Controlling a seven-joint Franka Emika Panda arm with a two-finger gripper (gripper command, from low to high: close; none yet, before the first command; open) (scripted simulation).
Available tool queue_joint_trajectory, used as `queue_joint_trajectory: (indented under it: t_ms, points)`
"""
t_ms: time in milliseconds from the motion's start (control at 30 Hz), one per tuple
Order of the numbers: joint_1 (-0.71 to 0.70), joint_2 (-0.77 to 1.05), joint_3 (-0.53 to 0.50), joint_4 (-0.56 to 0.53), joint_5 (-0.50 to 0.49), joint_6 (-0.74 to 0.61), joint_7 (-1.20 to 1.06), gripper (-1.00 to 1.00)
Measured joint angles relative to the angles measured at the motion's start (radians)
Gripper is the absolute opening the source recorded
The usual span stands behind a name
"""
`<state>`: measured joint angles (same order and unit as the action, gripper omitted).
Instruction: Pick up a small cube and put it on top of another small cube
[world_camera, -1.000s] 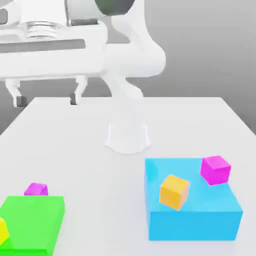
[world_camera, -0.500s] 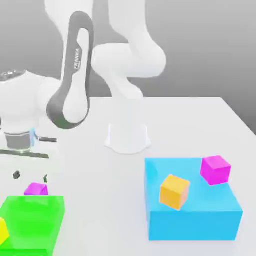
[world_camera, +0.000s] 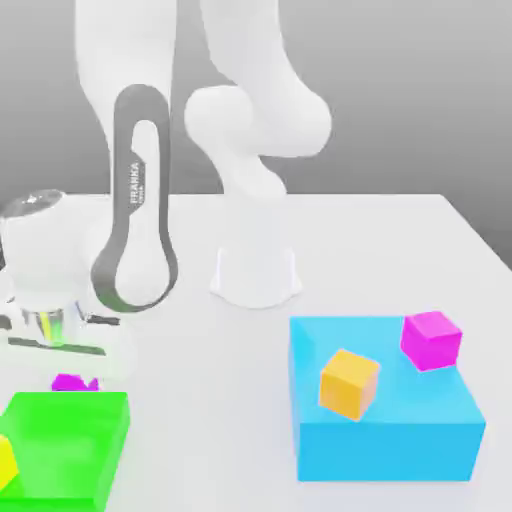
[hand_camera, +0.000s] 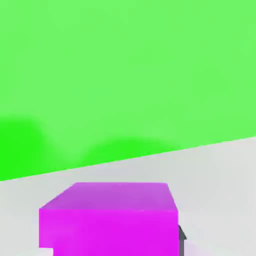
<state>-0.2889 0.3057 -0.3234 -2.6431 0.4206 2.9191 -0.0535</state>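
Below, the white Panda arm (world_camera: 140, 230) bends down from its base (world_camera: 256, 275) at the far middle of the white table (world_camera: 400, 240) to the near left corner, as the exterior view shows. Its hand (world_camera: 45, 300) hangs directly over a small magenta cube (world_camera: 68, 383), which rests on the table just beyond the far edge of the big green block (world_camera: 65, 445). The gripper (hand_camera: 110, 250) is closed on this magenta cube: in the hand view the cube (hand_camera: 110, 217) sits close under the camera, with one dark fingertip (hand_camera: 181, 236) showing against its side. Behind it in that view rises the green block (hand_camera: 125, 75), its wall just beside the cube, a strip of table between them. A yellow cube (world_camera: 6, 462) lies on top of the green block at the exterior view's left edge. To the exterior view's right stands a big blue block (world_camera: 400, 430), well apart from the green one. On its top lie a second magenta cube (world_camera: 431, 340) near the far right corner and an orange cube (world_camera: 349, 383) nearer the middle; the two are apart from each other
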Motion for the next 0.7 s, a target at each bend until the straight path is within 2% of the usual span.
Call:
queue_joint_trajectory:
  t_ms: [133,200,267,433,600,700]
  points:
    - [0.076,-0.103,-0.107,-0.029,-0.14,-0.07,0.107,-1.0]
    - [0.106,-0.156,-0.121,-0.037,-0.202,-0.113,0.152,-1.0]
    - [0.163,-0.209,-0.073,-0.025,-0.236,-0.177,0.169,-1.0]
    - [0.442,-0.345,0.05,0.021,-0.313,-0.355,0.199,-1.0]
    - [0.573,-0.485,0.193,0.067,-0.41,-0.527,0.242,-1.0]
    - [0.611,-0.465,0.243,0.06,-0.429,-0.498,0.248,-1.0]
